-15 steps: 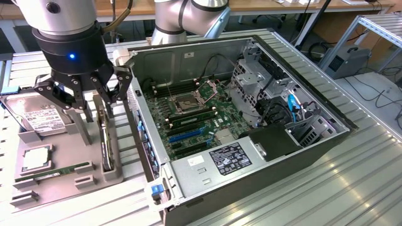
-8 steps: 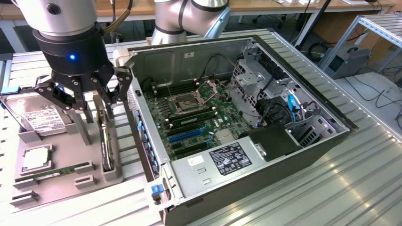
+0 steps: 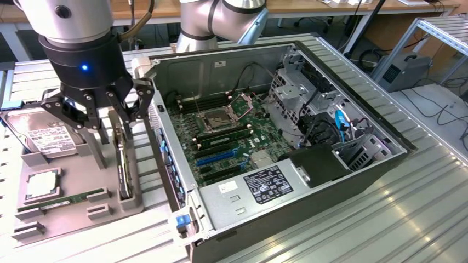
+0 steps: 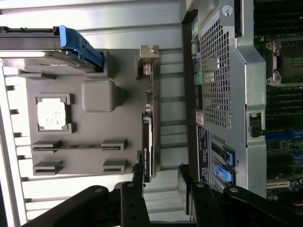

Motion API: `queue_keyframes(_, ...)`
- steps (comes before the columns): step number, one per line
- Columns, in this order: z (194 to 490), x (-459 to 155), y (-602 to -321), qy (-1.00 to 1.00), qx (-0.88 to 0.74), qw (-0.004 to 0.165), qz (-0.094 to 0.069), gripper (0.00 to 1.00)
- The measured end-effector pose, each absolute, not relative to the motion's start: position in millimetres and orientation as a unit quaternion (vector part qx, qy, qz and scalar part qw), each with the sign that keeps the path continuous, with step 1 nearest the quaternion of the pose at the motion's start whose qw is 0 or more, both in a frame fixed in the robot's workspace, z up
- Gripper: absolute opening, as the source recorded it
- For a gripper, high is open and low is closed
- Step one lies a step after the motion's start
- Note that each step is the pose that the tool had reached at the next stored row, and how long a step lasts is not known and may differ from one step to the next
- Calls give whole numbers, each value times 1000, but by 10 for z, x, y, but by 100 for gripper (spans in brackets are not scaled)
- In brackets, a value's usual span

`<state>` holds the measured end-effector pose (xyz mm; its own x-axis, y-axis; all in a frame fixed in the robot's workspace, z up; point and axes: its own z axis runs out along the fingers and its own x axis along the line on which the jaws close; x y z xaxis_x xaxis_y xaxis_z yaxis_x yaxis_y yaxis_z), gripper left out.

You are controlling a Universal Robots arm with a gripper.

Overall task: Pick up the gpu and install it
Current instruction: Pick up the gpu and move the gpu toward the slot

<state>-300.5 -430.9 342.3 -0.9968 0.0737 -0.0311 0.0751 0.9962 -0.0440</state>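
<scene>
The open computer case [image 3: 365, 170] takes the middle of the exterior view. Inside it we see the motherboard [image 3: 227, 142], with the labelled power supply [image 3: 256, 189] at the lower edge. At the lower left, a grey holder tray [image 3: 73, 175] carries a hard drive [image 3: 40, 134], a processor [image 3: 43, 183], a memory stick [image 3: 62, 201] and the gpu [image 3: 126, 170], which stands on edge along the tray's case side. Both sit on a slatted metal table [image 3: 409, 208], and wooden benches [image 3: 307, 6] cross the top. The gripper [image 4: 160, 176] hangs over the gpu, partly open and grasping nothing. The card's end lies between its fingers [image 4: 183, 176], close to one of them.
</scene>
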Motion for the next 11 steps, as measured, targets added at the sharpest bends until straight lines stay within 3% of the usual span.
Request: queue_keyframes(11, 3406, -3005, -4309, 999, 37, 15, -27, 42)
